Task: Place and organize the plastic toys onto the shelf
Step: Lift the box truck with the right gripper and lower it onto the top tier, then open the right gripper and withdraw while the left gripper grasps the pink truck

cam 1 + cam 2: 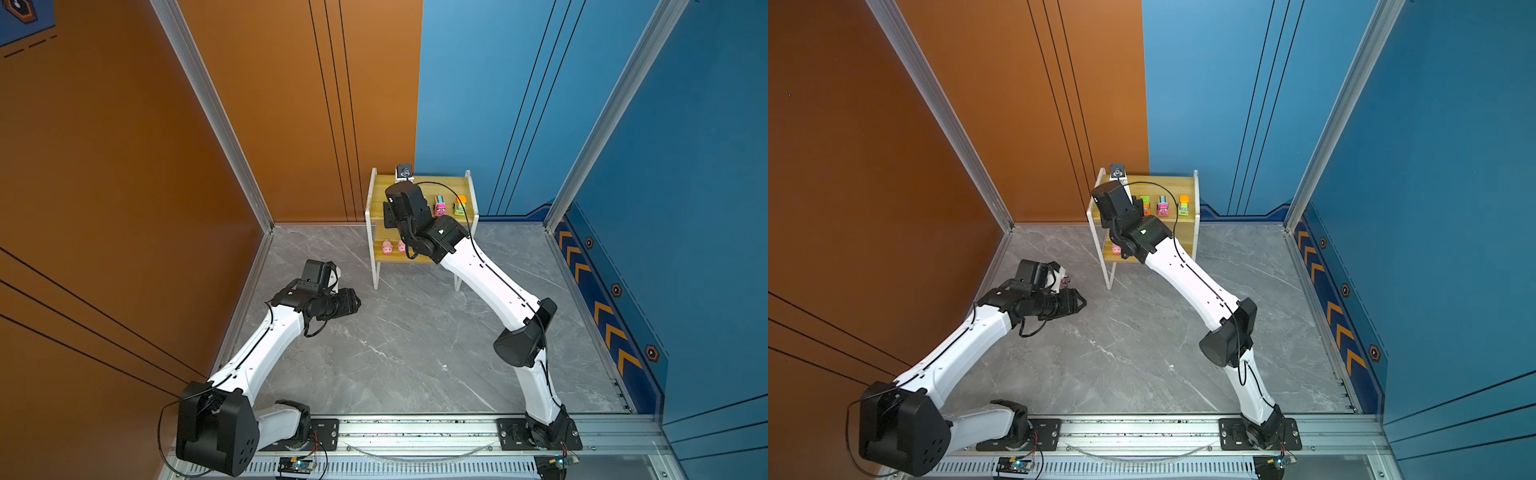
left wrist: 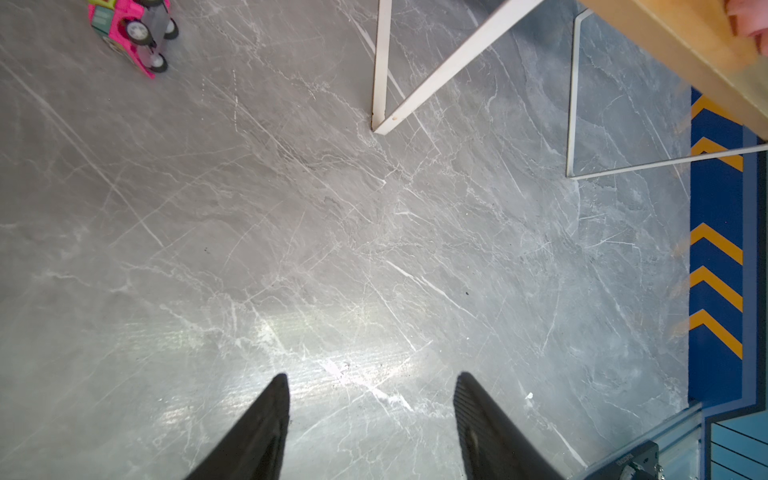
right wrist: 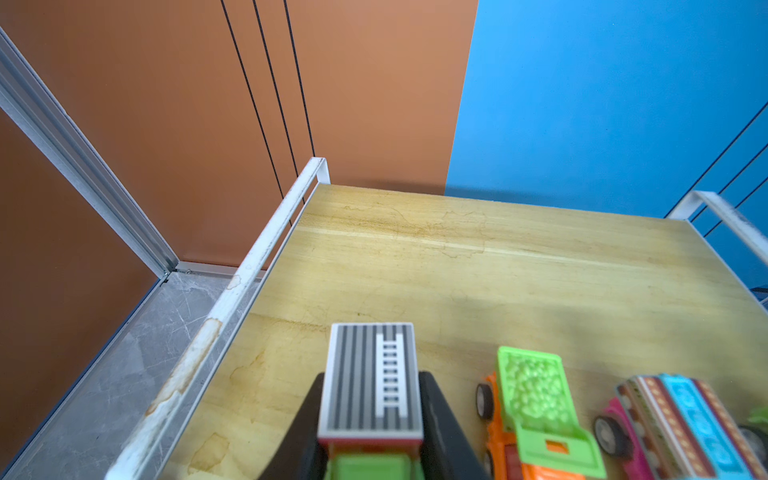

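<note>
My right arm [image 1: 486, 274] stretches over the white-framed, yellow-board shelf [image 3: 498, 270], right gripper [image 3: 372, 378] clamping a green, grey-roofed toy truck [image 3: 370, 357] over its top board — left gripper [image 2: 371, 386] hangs low, jaws apart, near a toppled pink toy car [image 2: 129, 33].

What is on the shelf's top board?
Three cars in a row; the right gripper holds a fourth car there. The board under it is hidden.
</note>
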`<action>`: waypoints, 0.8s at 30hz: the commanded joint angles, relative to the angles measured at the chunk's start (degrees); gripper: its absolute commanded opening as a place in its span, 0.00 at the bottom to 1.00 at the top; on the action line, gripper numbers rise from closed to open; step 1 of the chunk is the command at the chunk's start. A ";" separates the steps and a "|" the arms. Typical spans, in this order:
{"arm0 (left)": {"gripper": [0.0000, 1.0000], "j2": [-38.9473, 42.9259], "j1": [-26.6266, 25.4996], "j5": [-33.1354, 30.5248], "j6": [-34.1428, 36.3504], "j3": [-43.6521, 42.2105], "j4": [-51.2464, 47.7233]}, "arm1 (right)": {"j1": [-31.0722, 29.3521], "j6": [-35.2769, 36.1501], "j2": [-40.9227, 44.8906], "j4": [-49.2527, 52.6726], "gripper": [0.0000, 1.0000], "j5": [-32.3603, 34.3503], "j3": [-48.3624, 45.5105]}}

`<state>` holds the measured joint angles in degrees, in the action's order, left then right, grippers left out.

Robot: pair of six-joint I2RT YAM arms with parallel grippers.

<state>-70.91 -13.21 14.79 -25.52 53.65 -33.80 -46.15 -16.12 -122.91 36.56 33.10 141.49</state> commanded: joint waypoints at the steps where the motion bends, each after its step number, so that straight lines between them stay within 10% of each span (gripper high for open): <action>1: 0.64 0.70 -0.56 -0.39 0.04 -0.47 0.49 | 0.53 -1.20 -1.37 1.33 0.32 0.03 1.42; 24: 0.65 0.73 -0.84 -0.53 0.13 -0.54 0.61 | 0.72 0.05 -0.81 -1.35 0.55 -1.38 1.92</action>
<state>-70.91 -13.58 14.79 -25.52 53.65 -33.78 -45.06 -16.73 -124.64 36.42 32.49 141.60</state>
